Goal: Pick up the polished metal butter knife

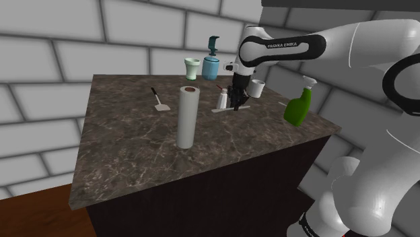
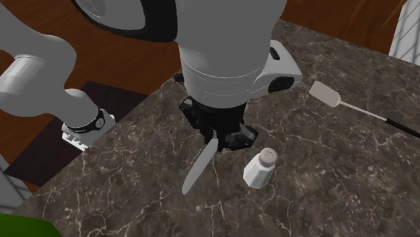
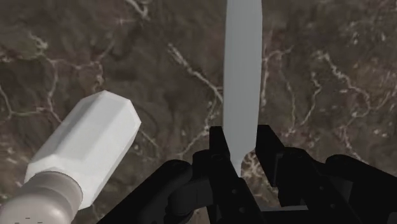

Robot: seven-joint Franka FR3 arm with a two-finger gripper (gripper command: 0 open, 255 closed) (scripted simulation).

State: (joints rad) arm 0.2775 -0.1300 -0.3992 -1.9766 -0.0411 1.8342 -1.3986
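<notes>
The wrist view gives the closest look at the butter knife (image 3: 242, 83): a plain pale grey blade runs straight out from between the two black fingers (image 3: 219, 153), and each finger presses against one edge of its near end, so the jaws are closed on the knife. A white salt shaker (image 3: 86, 149) lies just beside it over the dark veined worktop (image 3: 331, 76). Whether the knife is clear of the stone cannot be told from here.

The second exterior view looks steeply down. The white wrist hides most of the hand, the blade (image 2: 200, 168) slants out from under it, and the shaker (image 2: 261, 167) stands upright near the blade. A white-headed spatula (image 2: 330, 96) lies well apart from them.

The shoulder view takes in the whole worktop (image 1: 134, 168). The knife (image 1: 246, 106) is a thin pale strip low at the surface, near the far side, with the shaker (image 1: 221, 101) just beside it. Around them are a tall white paper roll (image 1: 187, 116), the spatula (image 1: 159, 101), a pale green cup (image 1: 192, 67), a blue pump bottle (image 1: 212, 62), a white mug (image 1: 258, 86) and a green spray bottle (image 1: 298, 104).

The arm (image 1: 289, 46) reaches from the shoulder view's lower right, its forearm level over the worktop. The wrist is bent so the hand points straight down at the knife.
</notes>
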